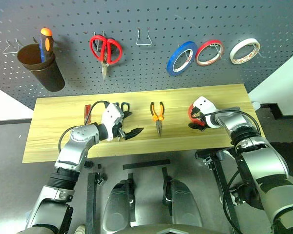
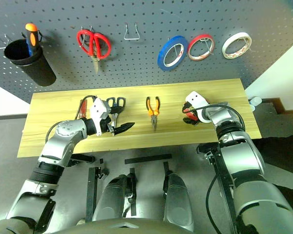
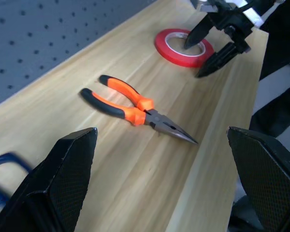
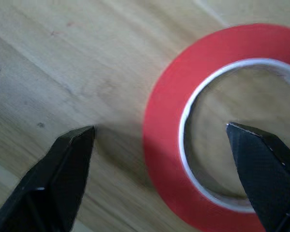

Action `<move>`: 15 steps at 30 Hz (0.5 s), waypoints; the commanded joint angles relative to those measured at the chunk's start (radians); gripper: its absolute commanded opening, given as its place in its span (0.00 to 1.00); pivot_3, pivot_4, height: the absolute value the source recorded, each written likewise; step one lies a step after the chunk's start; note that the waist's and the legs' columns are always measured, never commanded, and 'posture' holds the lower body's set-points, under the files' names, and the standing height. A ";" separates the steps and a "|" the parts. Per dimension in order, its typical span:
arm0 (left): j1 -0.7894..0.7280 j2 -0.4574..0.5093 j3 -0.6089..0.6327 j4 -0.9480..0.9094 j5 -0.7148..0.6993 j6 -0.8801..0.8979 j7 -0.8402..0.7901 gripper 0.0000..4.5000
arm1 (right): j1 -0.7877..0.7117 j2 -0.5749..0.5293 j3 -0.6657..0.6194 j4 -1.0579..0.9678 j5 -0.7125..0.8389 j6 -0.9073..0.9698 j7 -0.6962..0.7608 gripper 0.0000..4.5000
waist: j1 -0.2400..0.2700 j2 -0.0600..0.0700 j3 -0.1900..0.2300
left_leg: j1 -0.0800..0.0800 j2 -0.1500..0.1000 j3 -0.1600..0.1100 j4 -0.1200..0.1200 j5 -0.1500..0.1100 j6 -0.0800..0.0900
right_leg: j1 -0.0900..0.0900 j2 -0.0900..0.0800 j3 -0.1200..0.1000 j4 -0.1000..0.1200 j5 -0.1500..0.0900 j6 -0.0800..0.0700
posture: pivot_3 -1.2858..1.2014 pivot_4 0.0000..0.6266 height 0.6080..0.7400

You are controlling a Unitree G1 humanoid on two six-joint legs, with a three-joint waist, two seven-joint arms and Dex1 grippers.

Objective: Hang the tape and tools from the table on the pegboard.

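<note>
The red tape (image 3: 184,46) is lying flat on the worktop (image 1: 63,114) toward its right end, and the right gripper (image 4: 164,159) is hanging over it with its fingers (image 4: 63,179) spread wide, one tip outside the ring and the other over the hole, gripping nothing. The orange-and-black pliers (image 1: 157,116) are lying near the middle of the worktop, nose toward the front edge, well apart from the roll. Further left, the dark-handled scissors (image 2: 116,104) and the red-handled screwdriver (image 1: 87,114) are resting beside the left gripper (image 1: 128,132), whose fingers are standing fully open and empty, pointing along the worktop toward the pliers. Behind the worktop, the pegboard (image 1: 151,68) is carrying red-handled scissors (image 1: 105,50), a bare wire hook (image 1: 144,38), a blue roll (image 1: 181,57), a thin red roll (image 1: 209,52), a white roll (image 1: 244,50), and a dark cup (image 1: 40,66) holding an orange-and-black-handled screwdriver (image 1: 45,43).
</note>
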 commanded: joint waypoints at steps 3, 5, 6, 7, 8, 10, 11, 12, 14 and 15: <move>-0.002 -0.005 -0.005 -0.019 0.007 -0.024 -0.005 1.00 | -0.025 0.015 0.012 0.028 -0.030 0.002 0.006 0.96 | -0.001 -0.001 0.008 | 0.000 0.000 0.000 0.000 0.000 0.000 | 0.000 0.000 0.000 0.000 0.000 0.000 | 0.53 0.60 1.00; 0.005 0.001 -0.006 -0.022 0.009 -0.024 -0.007 1.00 | -0.022 0.020 0.023 0.027 -0.042 0.006 0.021 0.88 | -0.001 -0.001 0.010 | 0.000 0.000 0.000 0.000 0.000 0.000 | 0.000 0.000 0.000 0.000 0.000 0.000 | 0.53 0.60 1.00; 0.008 0.002 -0.005 -0.023 0.010 -0.024 -0.007 1.00 | -0.020 0.022 0.030 0.028 -0.049 0.015 0.029 0.82 | -0.001 -0.001 0.010 | 0.000 0.000 0.000 0.000 0.000 0.000 | 0.000 0.000 0.000 0.000 0.000 0.000 | 0.54 0.60 1.00; 0.010 0.002 -0.003 -0.026 0.009 -0.023 -0.007 1.00 | -0.019 0.024 0.035 0.030 -0.055 0.021 0.034 0.74 | -0.001 -0.002 0.010 | 0.000 0.000 0.000 0.000 0.000 0.000 | 0.000 0.000 0.000 0.000 0.000 0.000 | 0.54 0.60 1.00; 0.012 0.003 -0.001 -0.029 0.008 -0.021 -0.006 1.00 | -0.019 0.026 0.038 0.033 -0.058 0.031 0.042 0.66 | -0.001 -0.001 0.010 | 0.000 0.000 0.000 0.000 0.000 0.000 | 0.000 0.000 0.000 0.000 0.000 0.000 | 0.54 0.60 1.00; 0.016 0.006 0.003 -0.034 0.006 -0.018 -0.006 1.00 | -0.019 0.033 0.037 0.039 -0.056 0.044 0.055 0.52 | 0.000 -0.002 0.010 | 0.000 0.000 0.000 0.001 0.001 -0.001 | 0.000 0.000 0.000 0.000 0.000 0.000 | 0.54 0.60 1.00; 0.018 0.007 0.004 -0.035 0.006 -0.018 -0.006 1.00 | -0.020 0.035 0.035 0.040 -0.054 0.048 0.059 0.45 | 0.000 -0.002 0.010 | 0.001 0.000 0.000 0.001 0.001 -0.001 | 0.000 0.000 0.000 0.000 0.000 0.000 | 0.54 0.60 1.00; 0.019 0.009 0.005 -0.036 0.006 -0.018 -0.006 1.00 | -0.021 0.037 0.033 0.043 -0.052 0.053 0.061 0.39 | 0.000 -0.002 0.010 | 0.001 0.000 0.000 0.001 0.001 -0.002 | 0.000 -0.001 0.000 0.001 0.000 0.000 | 0.54 0.60 1.00; 0.023 0.016 0.009 -0.040 0.005 -0.018 -0.006 1.00 | -0.023 0.041 0.033 0.050 -0.054 0.055 0.061 0.24 | 0.000 -0.002 0.010 | 0.001 0.000 0.000 0.001 0.001 -0.002 | 0.000 -0.001 0.000 0.001 0.000 0.000 | 0.54 0.59 1.00; 0.024 0.018 0.010 -0.041 0.005 -0.018 -0.005 1.00 | -0.023 0.041 0.032 0.052 -0.055 0.055 0.061 0.18 | 0.000 -0.002 0.010 | 0.002 0.000 0.000 0.001 0.002 -0.003 | 0.001 -0.001 0.000 0.002 0.000 0.000 | 0.54 0.59 1.00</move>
